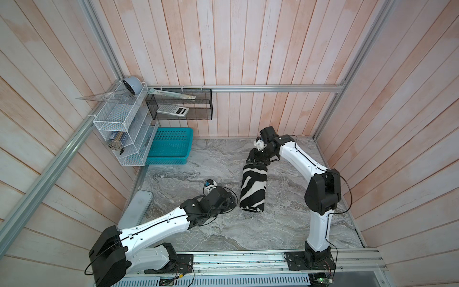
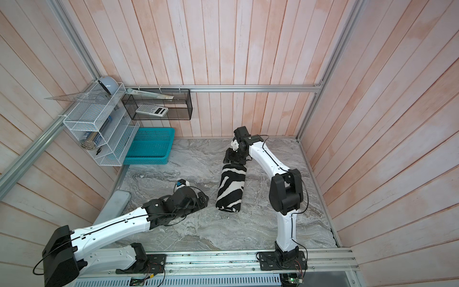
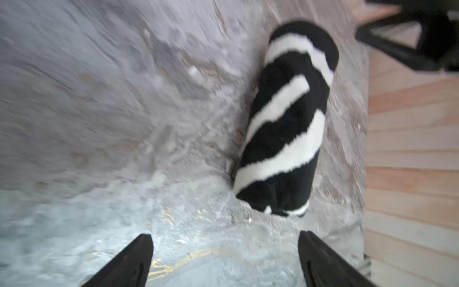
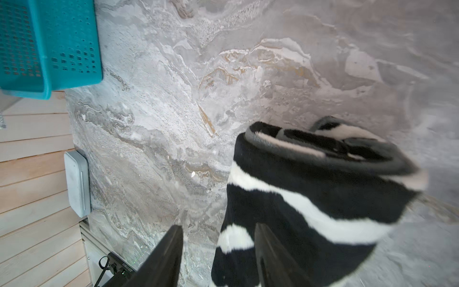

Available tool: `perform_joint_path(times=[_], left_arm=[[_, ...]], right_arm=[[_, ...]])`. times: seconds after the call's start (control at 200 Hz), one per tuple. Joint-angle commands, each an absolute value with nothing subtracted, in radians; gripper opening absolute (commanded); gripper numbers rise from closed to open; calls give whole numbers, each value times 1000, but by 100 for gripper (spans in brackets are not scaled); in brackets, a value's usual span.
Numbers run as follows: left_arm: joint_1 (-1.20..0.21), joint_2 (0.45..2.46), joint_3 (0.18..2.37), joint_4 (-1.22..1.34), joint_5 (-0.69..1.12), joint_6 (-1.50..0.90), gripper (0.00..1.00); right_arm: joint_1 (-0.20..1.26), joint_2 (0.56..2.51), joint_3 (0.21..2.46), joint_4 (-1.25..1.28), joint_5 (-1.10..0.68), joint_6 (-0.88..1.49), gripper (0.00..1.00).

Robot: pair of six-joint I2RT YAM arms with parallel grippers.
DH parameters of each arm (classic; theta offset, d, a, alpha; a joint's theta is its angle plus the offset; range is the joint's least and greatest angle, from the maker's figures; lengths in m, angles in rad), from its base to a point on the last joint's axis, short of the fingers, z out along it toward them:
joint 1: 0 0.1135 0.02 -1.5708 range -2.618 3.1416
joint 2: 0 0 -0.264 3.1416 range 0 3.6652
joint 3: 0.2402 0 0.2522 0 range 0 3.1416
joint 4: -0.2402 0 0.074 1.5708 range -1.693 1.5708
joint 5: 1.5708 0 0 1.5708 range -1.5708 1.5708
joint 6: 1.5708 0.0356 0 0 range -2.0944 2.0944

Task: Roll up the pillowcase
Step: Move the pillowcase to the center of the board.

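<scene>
The pillowcase (image 1: 253, 189) (image 2: 231, 188) lies rolled into a thick zebra-striped cylinder on the marble table, running from near to far. Its far end shows grey inner layers (image 4: 323, 151). My left gripper (image 1: 233, 200) (image 2: 203, 200) sits just left of the roll's near end, apart from it. In the left wrist view the left gripper (image 3: 224, 236) stands wide open over bare table, with the roll (image 3: 285, 119) ahead. My right gripper (image 1: 257, 160) (image 2: 233, 160) hovers over the far end. The right gripper (image 4: 218, 226) is open, one finger above the roll's side, the other above the table.
A teal perforated basket (image 1: 171, 146) (image 2: 151, 146) (image 4: 49, 44) stands at the back left. Beside it hang a white wire rack (image 1: 124, 129) and a black mesh basket (image 1: 178, 104) holding a calculator. A grey flat case (image 1: 139, 206) (image 4: 77, 184) lies along the left wall.
</scene>
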State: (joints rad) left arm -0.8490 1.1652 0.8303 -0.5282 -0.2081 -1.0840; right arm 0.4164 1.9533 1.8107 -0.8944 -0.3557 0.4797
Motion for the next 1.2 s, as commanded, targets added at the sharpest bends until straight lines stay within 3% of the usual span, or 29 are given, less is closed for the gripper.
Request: perform_joint_path(times=[0.0,0.14,0.515,1.05,1.125,1.19], left_arm=[[-664,1155,952,-730,-276,-899,96],[-469,1336,1228,-803,-261,-699,97],[-284,1976,2000,-1029,-463,-369,97],[-154,2365,2252,-993,-233,-198,96],[-148,2414,2290,-1002,-245,-189,91],[-141,2446,2323,-1014,-237,-180,78]], right_arm=[[428,1886,1695,-944,-263,497,51],[458,1849,1534,-878,-276,508,51],[564,1995,1380,-740,-352,551,48],[563,2069,1439,-803,-392,479,47],[561,2068,1438,-799,-402,480,47],[561,2065,1433,-793,-403,483,47]])
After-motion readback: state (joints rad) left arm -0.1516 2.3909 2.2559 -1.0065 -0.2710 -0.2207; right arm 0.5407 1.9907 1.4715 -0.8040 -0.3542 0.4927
